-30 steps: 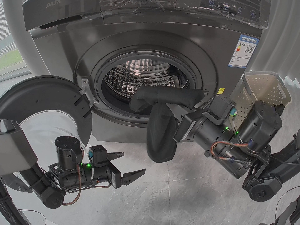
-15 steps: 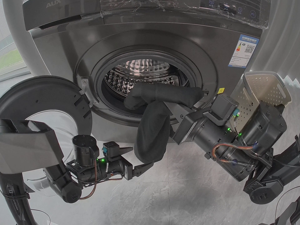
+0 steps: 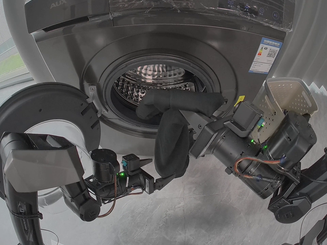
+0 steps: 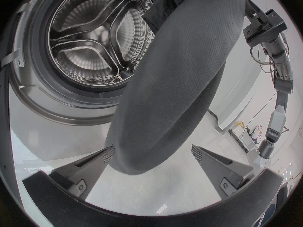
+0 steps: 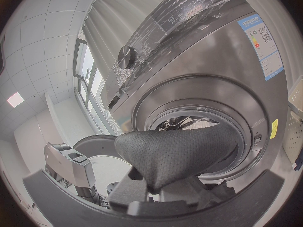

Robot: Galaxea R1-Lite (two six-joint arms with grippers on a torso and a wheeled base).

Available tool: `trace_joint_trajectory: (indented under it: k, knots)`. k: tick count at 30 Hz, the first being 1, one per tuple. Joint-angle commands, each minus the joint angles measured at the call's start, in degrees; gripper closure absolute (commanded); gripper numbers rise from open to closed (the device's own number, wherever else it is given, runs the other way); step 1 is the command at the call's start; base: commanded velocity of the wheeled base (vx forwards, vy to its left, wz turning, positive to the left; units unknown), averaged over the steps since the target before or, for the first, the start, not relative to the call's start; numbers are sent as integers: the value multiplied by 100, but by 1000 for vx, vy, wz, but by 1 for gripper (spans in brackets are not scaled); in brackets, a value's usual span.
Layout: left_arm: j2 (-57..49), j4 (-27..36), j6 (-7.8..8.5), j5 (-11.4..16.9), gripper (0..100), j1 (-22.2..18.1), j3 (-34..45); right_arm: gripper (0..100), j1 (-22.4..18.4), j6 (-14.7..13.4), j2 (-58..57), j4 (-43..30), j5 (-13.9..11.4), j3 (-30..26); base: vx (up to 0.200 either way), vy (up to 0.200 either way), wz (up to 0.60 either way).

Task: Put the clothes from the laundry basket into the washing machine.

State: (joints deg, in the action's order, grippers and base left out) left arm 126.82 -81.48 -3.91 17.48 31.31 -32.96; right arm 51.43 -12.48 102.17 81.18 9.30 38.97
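Black and limp, the garment (image 3: 172, 143) hung with its loose tail between the spread jaws of your left gripper (image 3: 158, 170). Over the last second that gripper had swung in and down from your left, and now it straddled the tail without closing on it. Your right gripper (image 3: 191, 119) stayed clamped on the same garment higher up and had barely moved. One fold lay across the lower lip of the opening, at the mouth of the drum (image 3: 150, 79), while the rest drooped outside. You could read this as the left arm coming to lift the loose end in, so the piece was close to loaded but not yet inside. Around you, the door (image 3: 44, 102) stood wide open at your left and the laundry basket (image 3: 289, 96) sat tilted just beside the machine at your right. Pale grey marbled floor (image 3: 204, 205) lay below, and a curtain (image 3: 306, 34) hung behind.
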Motion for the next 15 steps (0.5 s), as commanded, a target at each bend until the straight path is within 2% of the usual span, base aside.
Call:
trace_joint_trajectory:
  k: [1,11,12,15]
  knots:
    - [141,-8,-4,-17,0,-2,-149,100,16,0,-30,3,-7,5,0,0,0]
    - [783,-8,-57,-184,0,-309,-1160,100,42,0,-153,-5,-16,-48,0,0,0]
    - [792,-8,-57,-192,100,-309,-1186,100,51,0,-153,-5,-16,-48,0,0,0]
    - [924,-8,-75,-324,100,-318,-1476,100,69,0,-153,-5,-16,-39,0,0,0]
